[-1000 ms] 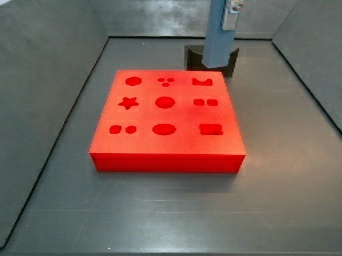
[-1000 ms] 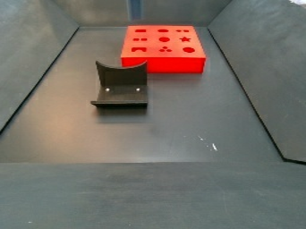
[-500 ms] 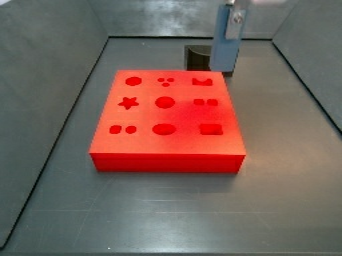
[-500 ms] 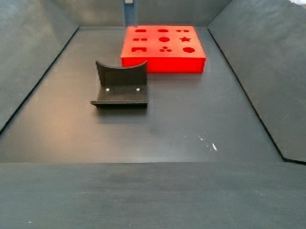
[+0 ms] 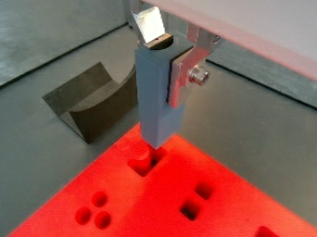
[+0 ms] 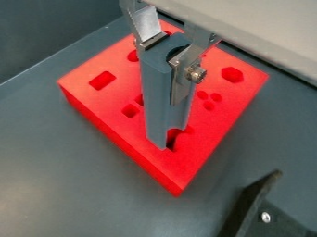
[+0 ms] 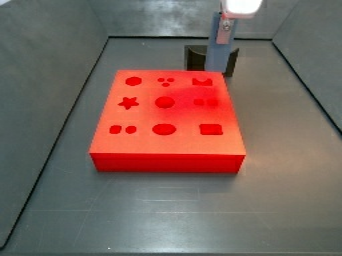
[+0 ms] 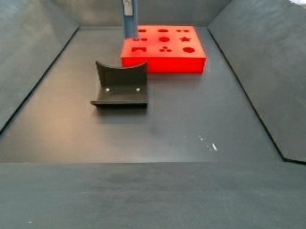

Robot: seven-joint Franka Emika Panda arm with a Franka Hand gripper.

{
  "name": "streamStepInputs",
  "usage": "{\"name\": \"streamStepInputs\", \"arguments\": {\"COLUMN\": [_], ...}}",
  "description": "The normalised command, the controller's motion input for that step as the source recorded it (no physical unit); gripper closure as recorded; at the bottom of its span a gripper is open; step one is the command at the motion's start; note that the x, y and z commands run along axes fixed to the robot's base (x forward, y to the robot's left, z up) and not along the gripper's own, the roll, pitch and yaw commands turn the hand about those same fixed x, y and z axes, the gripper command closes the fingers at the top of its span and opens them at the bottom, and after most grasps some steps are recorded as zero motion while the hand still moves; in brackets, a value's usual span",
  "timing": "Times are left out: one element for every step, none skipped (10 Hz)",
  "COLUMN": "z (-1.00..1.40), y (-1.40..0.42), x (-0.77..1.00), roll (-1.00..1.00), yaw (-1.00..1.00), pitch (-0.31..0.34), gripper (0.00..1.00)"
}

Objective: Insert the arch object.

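Gripper (image 5: pixel 158 56) above big red board with shaped holes (image 5: pixel 235 199), silver fingers (image 5: pixel 150 26) clamped on long grey-blue block. Its tip is at the small dark arch hole. Best pushed straight down, slowly, no tilting.

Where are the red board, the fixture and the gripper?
red board (image 7: pixel 167 125): side view, bare top face.
fixture (image 8: pixel 120 85): side view, upright plate.
gripper (image 5: pixel 156 141): wrist view, low above the board, between its fingertips.
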Motion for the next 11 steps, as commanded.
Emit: {"name": "streamStepInputs", "arguments": {"z": [-0.14,-0.06,-0.08,-0.10,-0.20,-0.24,-0.23,-0.20,-0.22,-0.24,-0.22], "y": [0.32,0.38,0.07,-0.05,-0.20,-0.17,-0.16,-0.08,-0.01,0.00,-0.04], "x": [-0.18,-0.19,-0.19,-0.25,-0.15,-0.09,-0.06,-0.01,-0.01,-0.10,-0.12], "roll": [-0.43,-0.50,-0.29,-0.03,0.09,0.19,0.22,0.25,0.25,0.28,0.19], "yaw": [-0.21,-0.01,0.00,0.00,0.00,0.00,0.00,0.11,0.19,0.20,0.28], "pitch": [-0.037,-0.076,-0.071,-0.050,-0.060,-0.044,-0.023,-0.014,-0.021,-0.030,-0.046], "gripper": [1.00,1.00,1.00,1.00,1.00,1.00,1.00,1.00,1.00,1.00,1.00]}}
